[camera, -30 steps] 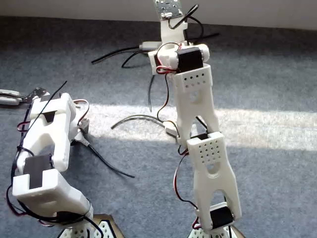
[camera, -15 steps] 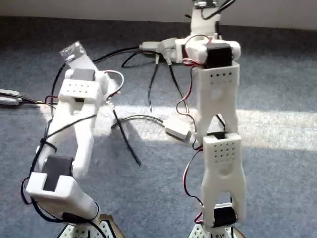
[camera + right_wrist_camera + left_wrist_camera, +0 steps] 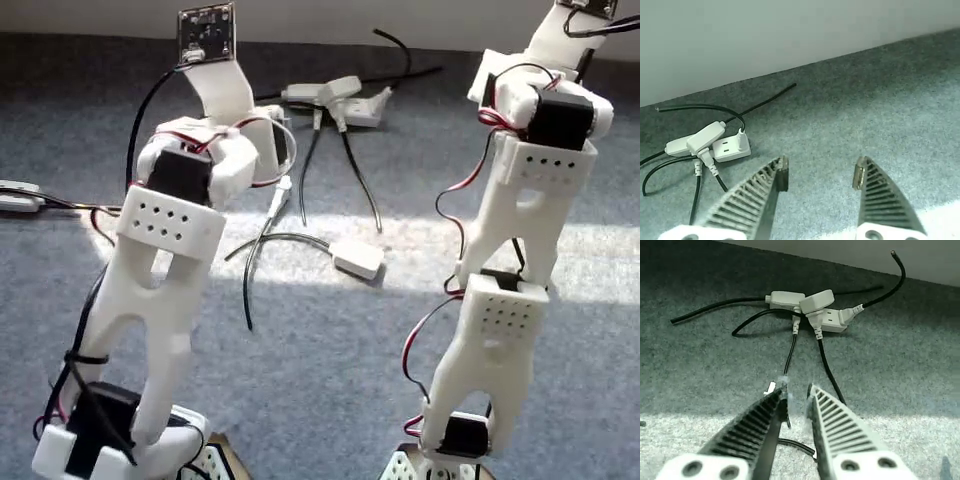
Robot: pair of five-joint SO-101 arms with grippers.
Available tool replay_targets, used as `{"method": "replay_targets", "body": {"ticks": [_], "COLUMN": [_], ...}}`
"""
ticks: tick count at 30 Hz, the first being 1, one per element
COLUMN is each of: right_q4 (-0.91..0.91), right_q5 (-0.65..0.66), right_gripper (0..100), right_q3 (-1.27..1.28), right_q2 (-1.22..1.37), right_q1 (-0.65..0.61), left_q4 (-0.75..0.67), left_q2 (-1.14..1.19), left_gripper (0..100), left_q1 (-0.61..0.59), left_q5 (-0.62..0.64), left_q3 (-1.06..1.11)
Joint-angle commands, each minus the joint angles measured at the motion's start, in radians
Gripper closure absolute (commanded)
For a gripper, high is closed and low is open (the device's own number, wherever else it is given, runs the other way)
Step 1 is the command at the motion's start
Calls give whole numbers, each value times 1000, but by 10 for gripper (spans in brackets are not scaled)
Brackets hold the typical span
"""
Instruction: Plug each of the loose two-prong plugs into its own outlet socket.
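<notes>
Left hand [image 3: 797, 390] empty above the grey carpet [image 3: 330, 340]; right hand [image 3: 821, 172] spread above carpet; outlet cluster [image 3: 810, 307] near the wall; socket block [image 3: 357, 258] between the arms

A grey, short-pile carpet [image 3: 80, 90] covers the whole floor and runs back to a plain pale wall [image 3: 100, 15], which meets it in a straight line along the far edge. A broad band of sunlight [image 3: 600, 260] lies across the middle of the carpet from side to side. The carpet nearer the wall and in the foreground is in shade.
</notes>
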Motion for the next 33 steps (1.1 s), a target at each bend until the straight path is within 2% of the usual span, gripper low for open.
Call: {"method": "replay_targets", "body": {"ticks": [1,3,7,11,16,19,24,30,33], "right_q4": [-19,-18,-25,-27,-27,-27,-27,-27,-27], "right_q5": [-11,-11,-11,-11,-11,-11,-11,-11,-11], "right_gripper": [786,786,786,786,786,786,786,786,786], "right_q3": [-74,-68,1,16,16,16,16,16,16], "right_q2": [-62,-62,-68,-68,-70,-70,-70,-70,-70], "right_q1": [-10,-21,-41,-51,-53,-53,-53,-53,-58], "left_q4": [-66,-144,-331,-405,-404,-345,-180,-46,32], "left_q2": [-116,-88,45,194,423,547,680,816,878], "left_gripper": [911,872,751,742,741,741,743,744,745], "left_q1": [-44,-61,-76,-90,-93,-93,-91,-91,-91], "left_q5": [-100,-126,-97,-91,-95,-100,-203,-213,-282], "left_q3": [113,217,358,335,176,67,-139,-329,-438]}}
